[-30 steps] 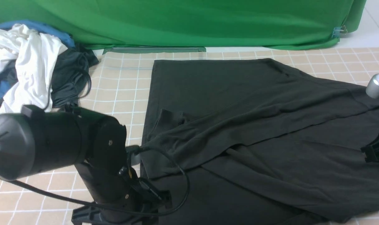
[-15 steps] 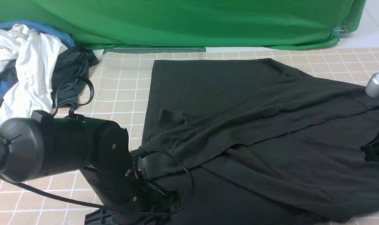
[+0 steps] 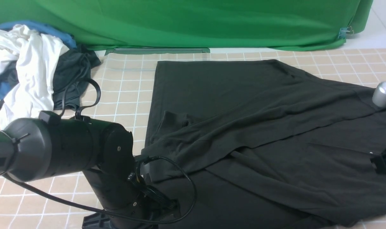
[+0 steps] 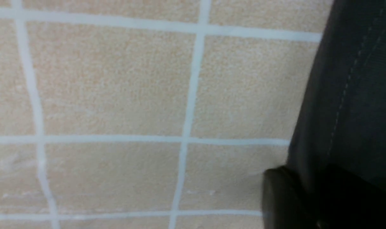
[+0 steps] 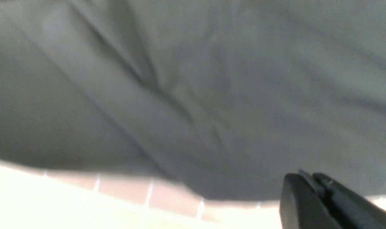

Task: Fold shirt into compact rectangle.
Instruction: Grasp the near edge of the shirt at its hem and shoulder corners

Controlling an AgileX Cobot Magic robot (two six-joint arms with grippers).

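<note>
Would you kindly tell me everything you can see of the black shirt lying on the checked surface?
The shirt is large, black, of soft matte knit, with a stitched hem. It lies spread on the beige checked surface, partly folded: one layer is turned diagonally across the body, a short sleeve showing on its left, with shallow wrinkles. The left gripper sits at its near-left hem; the right gripper, jaws together, is low over its right side.

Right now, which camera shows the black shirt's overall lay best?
Front view: nearly the whole shirt shows, spread flat with its diagonal fold. Left wrist shows only a stitched edge strip; right wrist only a blurred, creased patch.
</note>
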